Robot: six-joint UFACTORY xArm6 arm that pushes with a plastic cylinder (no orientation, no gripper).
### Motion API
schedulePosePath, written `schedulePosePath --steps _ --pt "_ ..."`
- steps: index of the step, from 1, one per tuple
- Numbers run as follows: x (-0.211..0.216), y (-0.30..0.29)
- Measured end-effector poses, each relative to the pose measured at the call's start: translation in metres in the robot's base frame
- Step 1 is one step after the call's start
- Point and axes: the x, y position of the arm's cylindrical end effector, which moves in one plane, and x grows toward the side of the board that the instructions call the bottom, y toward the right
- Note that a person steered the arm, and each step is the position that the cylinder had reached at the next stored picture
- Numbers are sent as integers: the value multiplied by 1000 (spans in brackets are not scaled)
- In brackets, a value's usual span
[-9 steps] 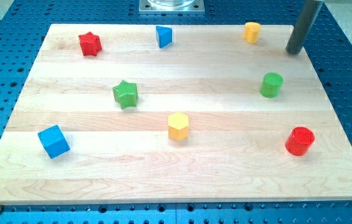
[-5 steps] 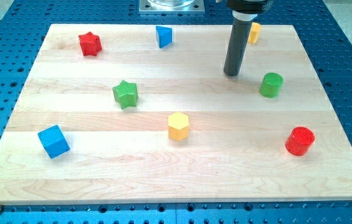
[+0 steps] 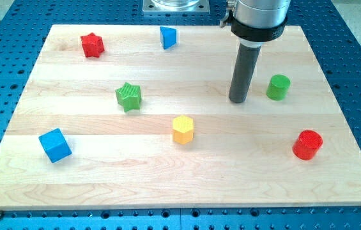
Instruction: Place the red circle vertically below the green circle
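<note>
My tip (image 3: 238, 100) rests on the wooden desk (image 3: 103, 185), just to the view's left of the green circle (image 3: 278, 87) and apart from it. The rod carries no jaws, so there is nothing spread or pressed together to report. The red circle (image 3: 307, 144) sits near the desk's right edge, below the green circle and somewhat to its right, well apart from my tip. A yellow hexagon (image 3: 183, 129) lies near the desk's middle, lower left of my tip. A green star (image 3: 128, 96) stands further left, a blue cube (image 3: 55, 145) at the lower left, a red star (image 3: 92, 45) at the upper left and a blue triangle (image 3: 167, 37) at the top.
</note>
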Motion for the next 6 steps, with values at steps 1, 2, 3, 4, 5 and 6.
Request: schedulePosePath --steps 1,2,3,4,5,6 --pt "15 25" --pt "45 81" --pt "45 87" --pt "45 94" --pt "45 97" --pt "45 97"
